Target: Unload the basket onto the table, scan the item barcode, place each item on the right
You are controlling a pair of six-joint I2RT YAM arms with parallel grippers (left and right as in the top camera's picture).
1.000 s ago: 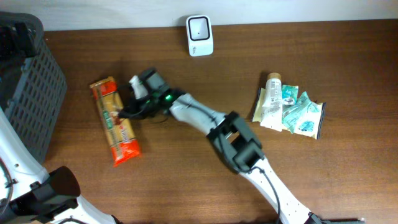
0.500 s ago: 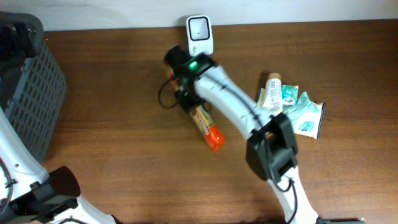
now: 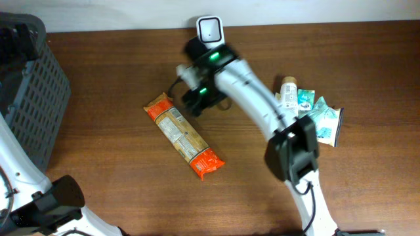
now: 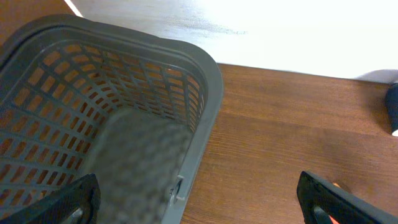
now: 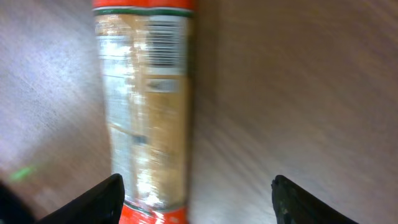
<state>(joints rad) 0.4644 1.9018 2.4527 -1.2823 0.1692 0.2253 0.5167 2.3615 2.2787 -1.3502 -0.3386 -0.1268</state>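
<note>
Looking from overhead, pasta packet (image 3: 184, 136) lies loose on the table (image 3: 380, 190), long axis slanting upper left to lower right, just beside the right gripper (image 3: 199, 99), which is spread and empty near the scanner (image 3: 210, 29). Left wrist: left gripper (image 4: 199, 202) spread wide, empty, over the basket (image 4: 205, 81), well apart from the packet. Right wrist: barcode (image 5: 165, 46) faces up, packet running lengthwise, offset toward one finger. Right arm is nearer, I judge.

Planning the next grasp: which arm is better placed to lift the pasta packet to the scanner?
Right. The right gripper hangs open just above the pasta packet, with the barcode in its wrist view, near the scanner. The left gripper sits over the basket, far off.
</note>
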